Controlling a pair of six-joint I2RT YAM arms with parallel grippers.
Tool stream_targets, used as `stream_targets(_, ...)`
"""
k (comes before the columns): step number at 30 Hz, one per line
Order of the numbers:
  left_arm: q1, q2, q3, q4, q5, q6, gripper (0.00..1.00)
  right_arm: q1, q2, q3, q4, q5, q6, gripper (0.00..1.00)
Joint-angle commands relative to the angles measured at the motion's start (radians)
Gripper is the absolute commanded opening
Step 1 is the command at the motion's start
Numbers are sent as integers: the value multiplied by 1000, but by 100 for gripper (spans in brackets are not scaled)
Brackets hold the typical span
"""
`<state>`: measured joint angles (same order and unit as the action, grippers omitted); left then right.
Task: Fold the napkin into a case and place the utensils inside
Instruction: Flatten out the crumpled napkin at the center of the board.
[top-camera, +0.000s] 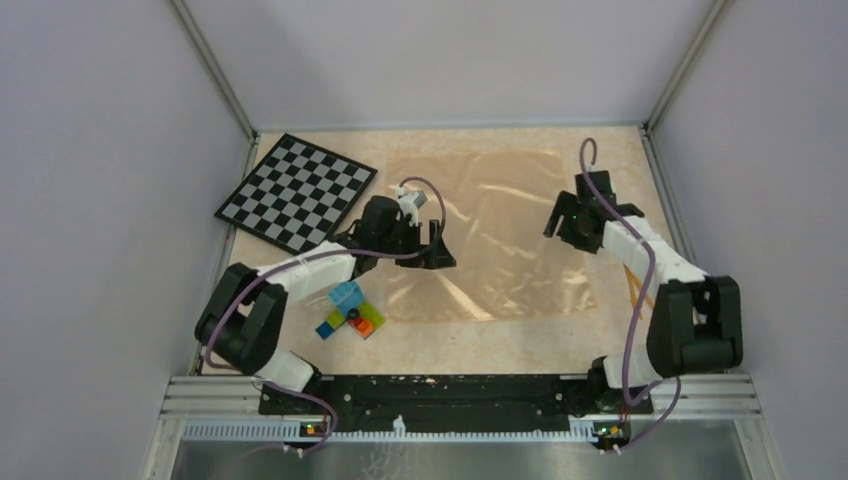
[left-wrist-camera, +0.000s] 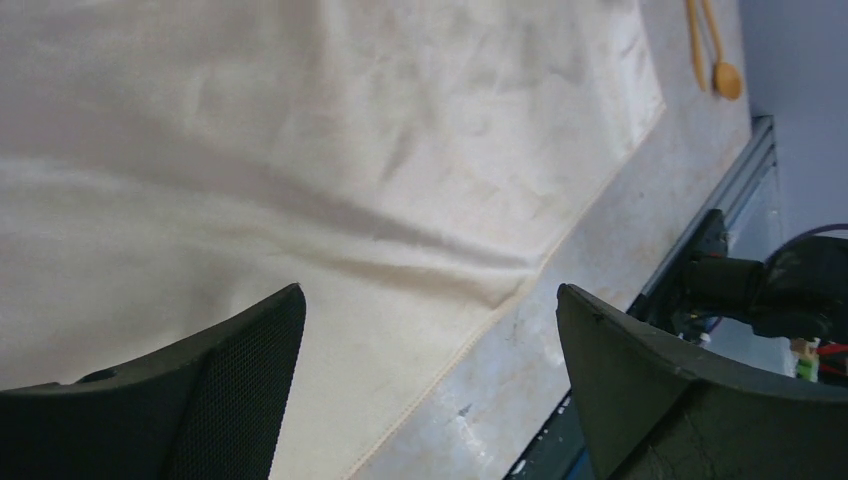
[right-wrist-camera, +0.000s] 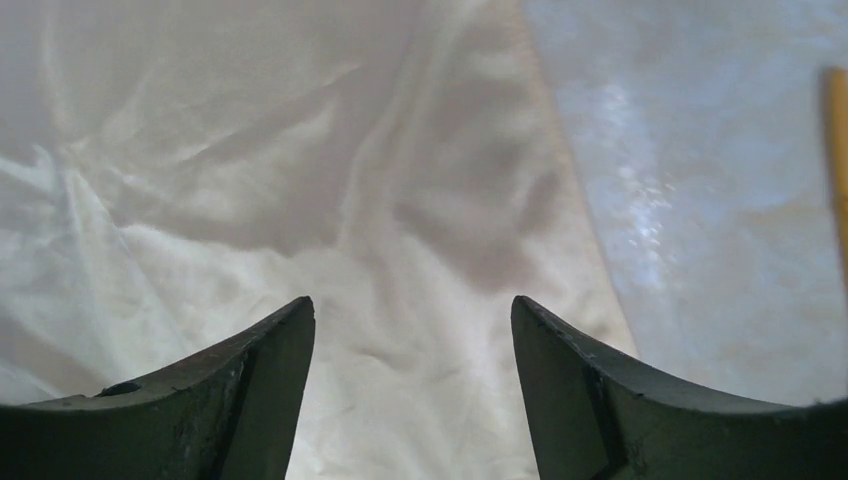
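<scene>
Napkin: spread flat and lightly creased in the middle of the top view, on the worktop.
Left claw: jaws wide apart, holding nothing, above the napkin's left part.
Right claw: jaws apart, gripping nothing, over the napkin near its right edge.
Utensils: upper right of the left wrist view, on bare worktop, clear of the napkin.
Checkerboard: upper left of the top view.
Toy bricks: lower left, beside the left arm.

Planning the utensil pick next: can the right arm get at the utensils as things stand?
Probably yes. The utensils lie on bare table just off the napkin's right edge, nothing on them. The right gripper hangs open over that edge, but must pull back toward the near side.
</scene>
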<state>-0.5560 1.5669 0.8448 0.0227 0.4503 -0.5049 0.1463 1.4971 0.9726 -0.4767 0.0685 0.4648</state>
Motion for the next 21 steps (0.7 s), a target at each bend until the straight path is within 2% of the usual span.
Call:
stream_targets(1,3,-158,-38,-18,82,-26,99,-115,-226,-102,-215,118,201,72)
stream_targets(4,3,-250,-89,-18,92,-52,99,-191,-329,-180,-291,105,241,70)
stream_targets(7,3,-328,-120,-18,96,-66,99,-209,-376,-212,-329,172,234,63)
stream_targets(11,2,-388,-122,-57,115,-62,99,-238,-319,-202,-355,152,209,51)
stream_targets(16,2,-421,-114,-87,119,-40,99,-240,-223,-213,-372,114,223,49)
stream_targets(21,2,-438,-114,-98,105,-16,99,-240,-220,-234,-366,132,233,50)
